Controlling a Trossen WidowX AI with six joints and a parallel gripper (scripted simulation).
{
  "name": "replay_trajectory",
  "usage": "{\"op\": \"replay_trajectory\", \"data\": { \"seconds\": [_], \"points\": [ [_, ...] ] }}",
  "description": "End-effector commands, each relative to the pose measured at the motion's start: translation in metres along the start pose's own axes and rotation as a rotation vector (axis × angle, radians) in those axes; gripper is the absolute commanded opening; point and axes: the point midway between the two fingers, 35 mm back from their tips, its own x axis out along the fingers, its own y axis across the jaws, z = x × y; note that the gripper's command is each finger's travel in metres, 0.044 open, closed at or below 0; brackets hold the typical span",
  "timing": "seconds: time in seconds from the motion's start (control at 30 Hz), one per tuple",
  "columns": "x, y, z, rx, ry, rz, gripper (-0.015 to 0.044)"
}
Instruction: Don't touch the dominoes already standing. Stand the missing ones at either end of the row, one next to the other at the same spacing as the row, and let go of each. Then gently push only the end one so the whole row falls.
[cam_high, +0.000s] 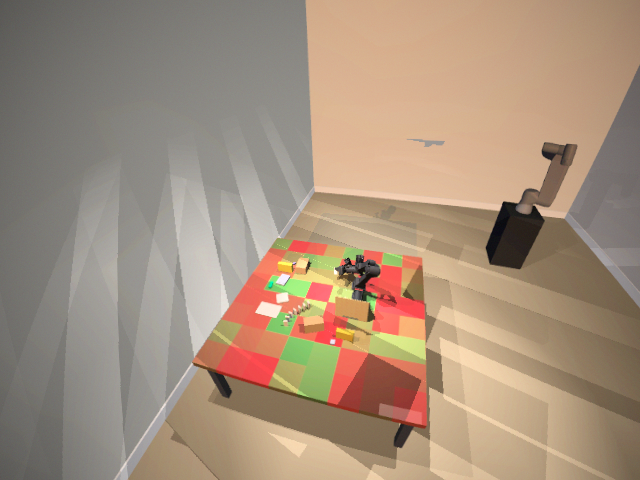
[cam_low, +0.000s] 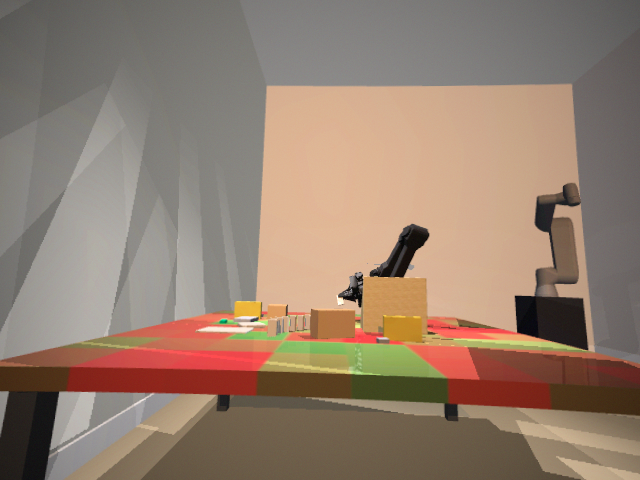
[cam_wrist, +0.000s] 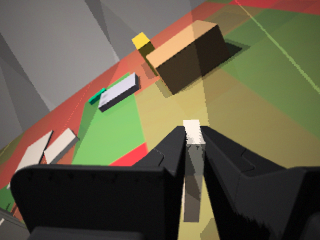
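Arm (cam_low: 400, 253) rises from behind the tall cardboard box (cam_low: 394, 303), elbow high, forearm sloping down toward 9 o'clock in the exterior view. Gripper (cam_wrist: 192, 137) hangs above the table, not touching it. Fingers are clamped on a pale domino (cam_wrist: 193, 165), broad faces pinched, its end sticking out past the tips; exterior view shows it as a light spot (cam_low: 341, 299) at the gripper.

Standing domino row (cam_high: 296, 312) sits well apart from the gripper, at about 7 o'clock from it in the top view, running diagonally beside a small brown box (cam_high: 312, 323). Ahead of the gripper in the wrist view: another brown box (cam_wrist: 187, 55) at 12 o'clock, a yellow block (cam_wrist: 142, 41) behind it, a grey slab (cam_wrist: 118, 92) at 10 o'clock.

Table (cam_high: 361, 392) is a red/green/tan patchwork on dark legs. Room has grey walls, one peach wall (cam_high: 465, 93), tan floor. A second, tan arm (cam_high: 553, 175) stands on a black pedestal (cam_high: 511, 242) at 2 o'clock from the table.
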Motion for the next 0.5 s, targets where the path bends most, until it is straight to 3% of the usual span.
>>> {"op": "replay_trajectory", "data": {
  "seconds": [0.0,0.47],
  "points": [
    [-0.005,0.003,-0.001,-0.085,-0.044,0.004,0.0022],
    [-0.023,0.016,-0.007,-0.439,-0.155,0.013,0.0022]
  ]
}}
